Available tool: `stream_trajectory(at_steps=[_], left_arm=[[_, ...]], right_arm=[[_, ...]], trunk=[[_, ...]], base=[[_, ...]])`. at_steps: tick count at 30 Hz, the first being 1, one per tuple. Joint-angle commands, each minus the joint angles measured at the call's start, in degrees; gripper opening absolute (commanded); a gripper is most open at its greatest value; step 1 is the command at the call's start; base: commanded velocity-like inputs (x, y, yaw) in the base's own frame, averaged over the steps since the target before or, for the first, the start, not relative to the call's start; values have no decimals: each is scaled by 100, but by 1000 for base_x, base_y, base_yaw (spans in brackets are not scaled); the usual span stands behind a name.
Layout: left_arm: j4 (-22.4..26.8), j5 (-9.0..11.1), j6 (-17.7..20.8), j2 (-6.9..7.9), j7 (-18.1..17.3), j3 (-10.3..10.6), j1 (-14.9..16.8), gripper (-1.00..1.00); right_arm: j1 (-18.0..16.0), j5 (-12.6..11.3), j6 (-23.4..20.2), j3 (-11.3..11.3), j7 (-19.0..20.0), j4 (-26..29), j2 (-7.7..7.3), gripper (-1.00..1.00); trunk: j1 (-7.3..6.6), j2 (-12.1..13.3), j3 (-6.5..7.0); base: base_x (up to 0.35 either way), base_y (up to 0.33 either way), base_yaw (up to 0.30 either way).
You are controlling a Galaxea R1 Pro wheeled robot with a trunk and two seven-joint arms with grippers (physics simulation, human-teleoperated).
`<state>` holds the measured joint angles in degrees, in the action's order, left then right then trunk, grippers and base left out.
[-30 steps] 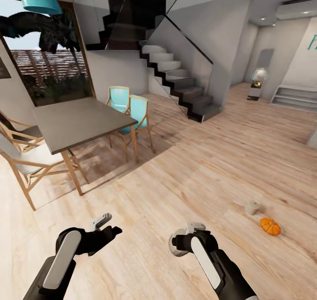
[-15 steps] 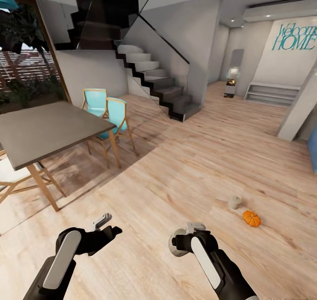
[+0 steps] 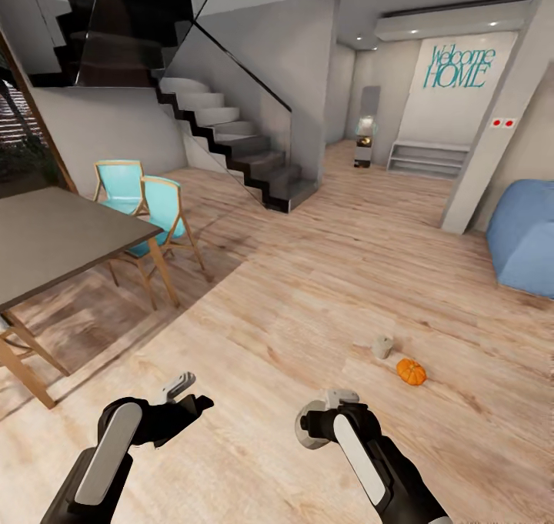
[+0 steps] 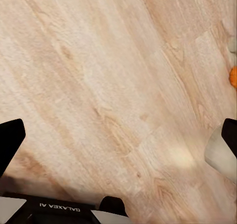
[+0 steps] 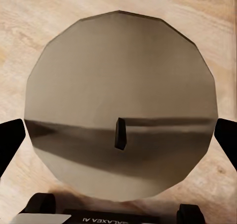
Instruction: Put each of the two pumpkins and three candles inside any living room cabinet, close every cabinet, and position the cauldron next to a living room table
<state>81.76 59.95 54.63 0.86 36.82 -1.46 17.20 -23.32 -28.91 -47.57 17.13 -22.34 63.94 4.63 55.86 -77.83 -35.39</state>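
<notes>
My right gripper (image 5: pixel 118 141) is shut on a grey-beige candle (image 5: pixel 118 71), whose round top and dark wick face the right wrist camera. In the head view the right gripper (image 3: pixel 327 410) hangs low over the wooden floor. Another candle (image 3: pixel 382 346) stands on the floor ahead and to the right, with an orange pumpkin (image 3: pixel 412 372) just beside it. The pumpkin (image 4: pixel 233 77) also peeks in at the edge of the left wrist view. My left gripper (image 3: pixel 185 398) is open and holds nothing. Cabinet, cauldron and coffee table are out of view.
A dark dining table (image 3: pixel 54 235) with turquoise chairs (image 3: pixel 154 208) stands at the left. A staircase (image 3: pixel 231 135) rises behind it. A grey pillar (image 3: pixel 496 124) and a blue seat (image 3: pixel 527 235) are at the right, a low shelf (image 3: pixel 427 157) far back.
The camera has turned to the right, so the whole room has slid left in the picture. Both arms keep the same pose, and the candle stays in the right gripper.
</notes>
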Motion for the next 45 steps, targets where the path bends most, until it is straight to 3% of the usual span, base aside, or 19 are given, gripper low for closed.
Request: stream_trajectory(at_steps=[1, 17, 45], left_arm=[[7, 60, 12, 1, 59, -3, 2, 100], [7, 60, 12, 1, 62, -3, 2, 100], [7, 60, 12, 1, 59, -1, 2, 100]], right_arm=[[-6, -63, -7, 9, -59, 4, 0, -100], [-6, -62, 0, 9, -59, 4, -1, -100], [-6, -63, 0, -56, -59, -40, 2, -100]], trunk=[[2, -3, -5], [2, -3, -5], [2, -3, -5]], base=[[155, 90, -278], [227, 101, -278], [330, 102, -278]])
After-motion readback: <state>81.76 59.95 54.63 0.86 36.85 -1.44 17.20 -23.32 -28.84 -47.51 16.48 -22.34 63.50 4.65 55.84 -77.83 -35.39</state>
